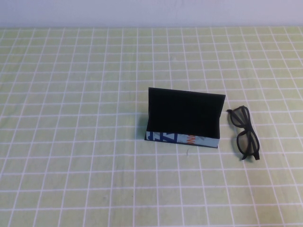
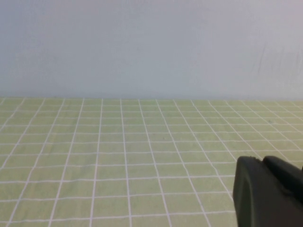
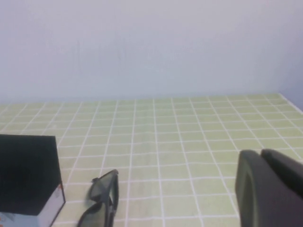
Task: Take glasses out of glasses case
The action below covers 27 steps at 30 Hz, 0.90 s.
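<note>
Green-checked bench [image 1: 71, 142] carried the open matte black glasses case [image 1: 184, 116], black plastic-framed glasses [image 1: 245, 132] just beside its right end; the left claw [image 2: 270, 194] and right claw [image 3: 270, 189] were withdrawn, spread impossible to tell.

Left hand [image 2: 269, 191], a black matte body, hangs above the green white-gridded cloth worktop [image 2: 118, 161] before a pale wall [image 2: 151, 47].

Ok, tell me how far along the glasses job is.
Done, it appears: the glasses lie on the checked tablecloth to the right of the glasses case, apart from it, and its flap lid stands open. Nothing is in hand: neither the left gripper nor the right gripper is over the table in the high view. Nothing visible remains.
</note>
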{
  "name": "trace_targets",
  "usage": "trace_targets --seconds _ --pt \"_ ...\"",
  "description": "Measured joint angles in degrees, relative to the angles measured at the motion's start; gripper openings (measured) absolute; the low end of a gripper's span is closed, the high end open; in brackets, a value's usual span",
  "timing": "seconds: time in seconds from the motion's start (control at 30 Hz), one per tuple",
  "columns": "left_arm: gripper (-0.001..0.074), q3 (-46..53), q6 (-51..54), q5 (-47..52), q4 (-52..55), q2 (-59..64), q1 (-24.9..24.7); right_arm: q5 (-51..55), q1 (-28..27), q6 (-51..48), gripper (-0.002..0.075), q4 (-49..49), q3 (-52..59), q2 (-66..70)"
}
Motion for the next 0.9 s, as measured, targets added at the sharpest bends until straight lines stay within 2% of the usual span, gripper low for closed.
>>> trace_targets --seconds 0.17,0.5,0.9 --pt "-0.0004 0.0 0.0 0.2 0.0 0.0 0.0 3.3 0.0 -1.6 -0.0018 1.9 2.2 -7.4" --pt "-0.0004 0.0 0.0 1.3 0.0 -0.1 0.0 21.0 -0.6 -2.8 -0.0018 2.0 2.2 -8.7" --pt "-0.0004 0.0 0.0 1.3 0.0 -0.1 0.0 22.1 -0.6 -3.0 -0.0018 2.0 2.2 -8.7"
